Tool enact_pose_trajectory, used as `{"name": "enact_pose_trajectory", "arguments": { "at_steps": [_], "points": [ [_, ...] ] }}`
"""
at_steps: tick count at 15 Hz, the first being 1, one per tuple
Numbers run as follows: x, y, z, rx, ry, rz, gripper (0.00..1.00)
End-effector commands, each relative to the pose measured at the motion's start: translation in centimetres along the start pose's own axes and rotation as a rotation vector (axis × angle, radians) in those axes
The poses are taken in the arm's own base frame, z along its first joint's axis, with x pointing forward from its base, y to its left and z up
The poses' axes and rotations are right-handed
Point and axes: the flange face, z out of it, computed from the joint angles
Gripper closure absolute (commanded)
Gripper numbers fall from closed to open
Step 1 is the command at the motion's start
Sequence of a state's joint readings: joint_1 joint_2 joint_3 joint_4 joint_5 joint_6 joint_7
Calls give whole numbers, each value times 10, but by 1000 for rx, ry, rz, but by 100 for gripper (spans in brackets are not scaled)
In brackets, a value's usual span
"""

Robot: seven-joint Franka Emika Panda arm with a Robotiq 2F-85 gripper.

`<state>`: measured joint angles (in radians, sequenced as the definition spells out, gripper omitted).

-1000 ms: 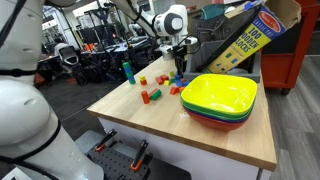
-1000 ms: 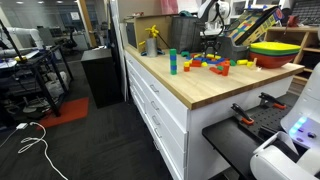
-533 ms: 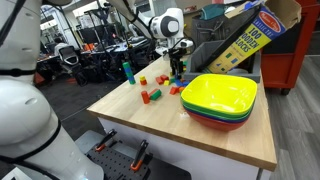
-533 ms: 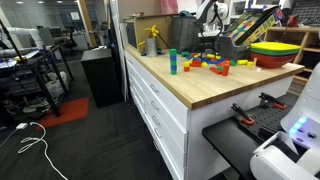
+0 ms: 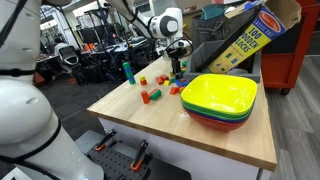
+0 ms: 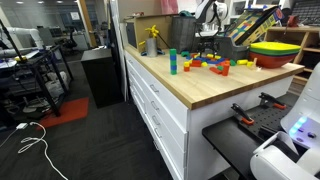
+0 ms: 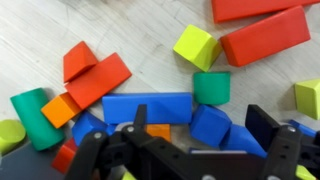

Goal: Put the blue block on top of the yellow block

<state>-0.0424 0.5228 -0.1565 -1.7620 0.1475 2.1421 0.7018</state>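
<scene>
In the wrist view my gripper (image 7: 201,120) is open over a pile of toy blocks. A small blue block (image 7: 210,125) lies between the two black fingers (image 7: 262,122), touching neither; another blue piece (image 7: 246,138) leans against it. A long blue block (image 7: 147,106) lies just to its left. A yellow block (image 7: 197,46) sits on the table farther up, apart from the blue ones, and a second yellow one (image 7: 308,97) is at the right edge. In both exterior views the gripper (image 5: 178,66) (image 6: 208,48) hangs low over the blocks.
Red blocks (image 7: 265,36), a green cylinder (image 7: 211,87) and an orange cube (image 7: 61,109) crowd around. A stack of large bowls (image 5: 221,100) (image 6: 276,50) stands beside the pile. A tower of green and blue blocks stands at the table's left edge.
The jaws have opened over the last second. The arm has stayed almost in place above the pile.
</scene>
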Motion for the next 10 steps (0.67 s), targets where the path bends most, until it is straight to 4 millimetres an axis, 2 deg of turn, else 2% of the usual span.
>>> {"name": "enact_pose_trajectory", "arguments": {
  "at_steps": [1, 10],
  "points": [
    [8, 5, -5, 0, -6, 106, 0],
    [10, -1, 7, -14, -18, 187, 0]
  ]
}}
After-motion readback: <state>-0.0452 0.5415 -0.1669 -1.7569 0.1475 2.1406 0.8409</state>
